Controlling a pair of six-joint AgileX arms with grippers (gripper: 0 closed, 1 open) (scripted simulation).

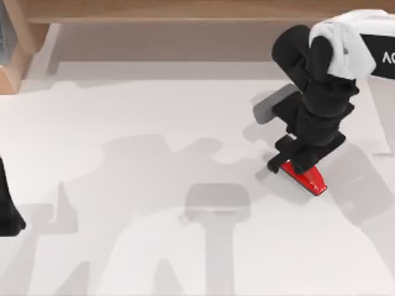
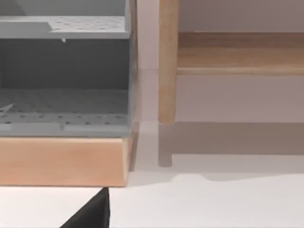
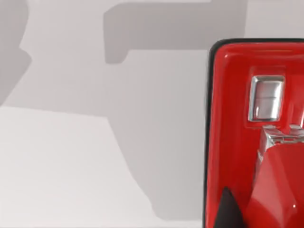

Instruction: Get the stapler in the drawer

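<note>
Stapler [image 1: 307,176] lies on the worktop [image 1: 154,185] under the right gripper [image 1: 290,161], grip state unclear; drawer placement remains.

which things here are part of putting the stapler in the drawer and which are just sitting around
Part of the job:
stapler, red, on the table's right side
right gripper, down over the stapler
wooden cabinet, at the table's back left

Just there:
left gripper, parked at the left edge
wooden shelf along the back
</note>
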